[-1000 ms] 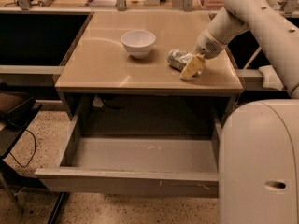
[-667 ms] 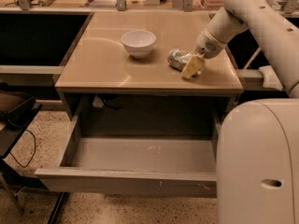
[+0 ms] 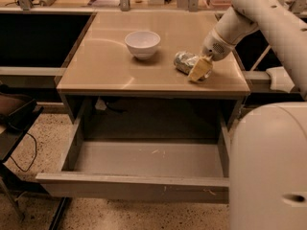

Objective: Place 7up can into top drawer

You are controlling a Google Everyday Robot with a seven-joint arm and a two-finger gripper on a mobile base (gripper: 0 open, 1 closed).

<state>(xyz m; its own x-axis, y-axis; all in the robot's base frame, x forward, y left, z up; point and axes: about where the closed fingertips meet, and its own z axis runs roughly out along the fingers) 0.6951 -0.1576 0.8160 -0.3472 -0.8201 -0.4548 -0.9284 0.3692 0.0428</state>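
Note:
The 7up can, a dented silvery-green can, lies on its side on the tan table top, right of centre. My gripper is down at the can's right end, its pale fingers against or around that end. The can rests on the table. The top drawer below the table top is pulled out wide; its grey inside holds nothing, and its front panel faces the camera.
A white bowl stands on the table left of the can. My white arm reaches in from the upper right, and my white body fills the lower right beside the drawer. A dark chair and cable sit at the left.

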